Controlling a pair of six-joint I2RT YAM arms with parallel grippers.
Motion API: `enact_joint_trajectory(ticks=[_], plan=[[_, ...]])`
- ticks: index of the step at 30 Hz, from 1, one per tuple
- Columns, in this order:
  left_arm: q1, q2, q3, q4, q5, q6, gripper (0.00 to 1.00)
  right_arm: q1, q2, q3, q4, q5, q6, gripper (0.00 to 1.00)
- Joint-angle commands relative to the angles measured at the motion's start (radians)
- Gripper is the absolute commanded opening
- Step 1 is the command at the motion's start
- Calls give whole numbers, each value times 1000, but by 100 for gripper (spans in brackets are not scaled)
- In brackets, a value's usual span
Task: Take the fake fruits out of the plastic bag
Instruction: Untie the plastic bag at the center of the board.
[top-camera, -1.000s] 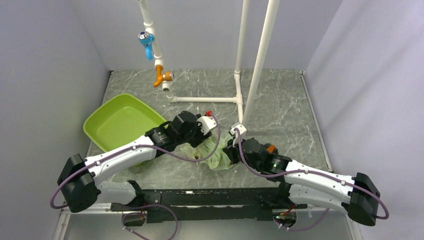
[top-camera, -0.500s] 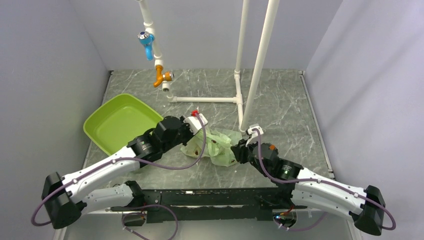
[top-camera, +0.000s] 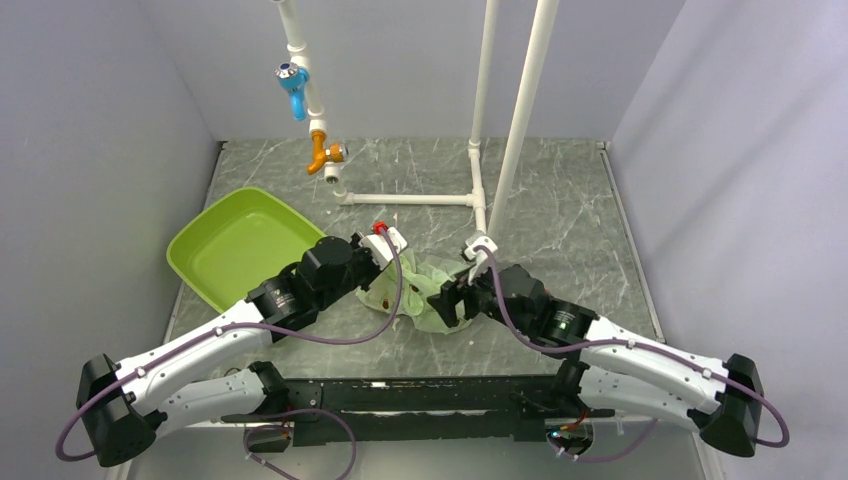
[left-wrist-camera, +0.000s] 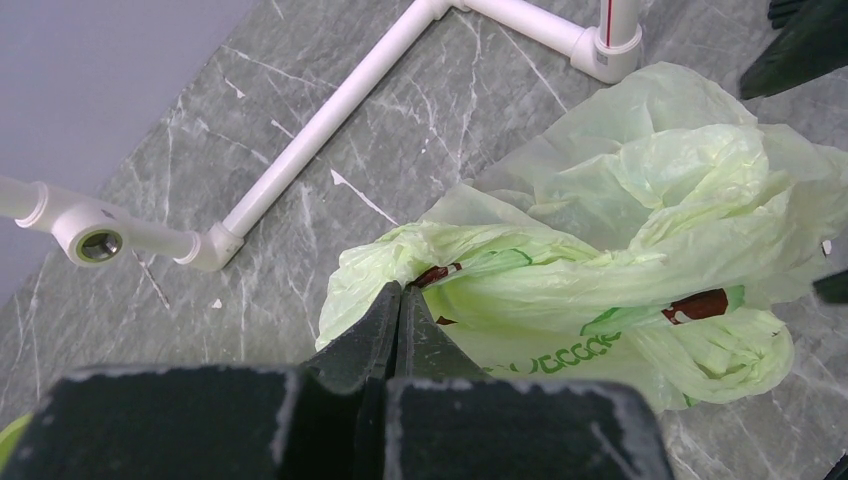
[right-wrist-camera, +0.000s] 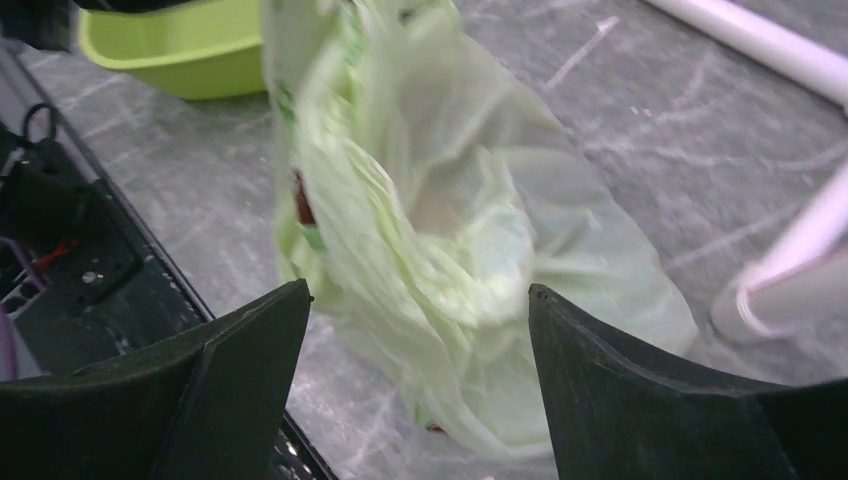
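The pale-green plastic bag lies crumpled on the marble table between the two arms. Its left edge is drawn up, and my left gripper is shut on that edge. In the left wrist view the closed tips of the left gripper pinch the thin rim of the bag. My right gripper is open at the bag's right side. In the right wrist view the bag hangs between the wide-spread fingers of the right gripper, apart from both. No fake fruits can be seen inside the bag.
A lime-green tray sits at the left, and its corner shows as the tray in the right wrist view. A white pipe frame with a blue tap and an orange valve stands behind the bag.
The left gripper closed on the bag's left edge and pulled back left. The right gripper let go of the bag, opened wide and rose.
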Motion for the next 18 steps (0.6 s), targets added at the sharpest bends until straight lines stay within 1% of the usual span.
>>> enact_joint_trajectory(ticks=[1,4,5,8,11,14,18], plan=[[1,-1,18,46,-9,-5,0,3,107,119,105,-126,-85,84],[2,-4,17,47,-13,-5,0,3,176,157,147,-102,-94,84],[2,-5,16,49,-13,-5,0,4,197,174,150,-102,-96,82],[2,-9,14,53,-16,-2,0,6,269,219,156,-142,-100,71],[2,-2,16,48,-19,-2,0,10,306,243,156,-140,-100,54],[2,2,18,45,-29,-2,0,12,292,231,155,-78,-83,45],[2,-6,14,50,-44,-3,0,13,215,171,157,17,-58,31]])
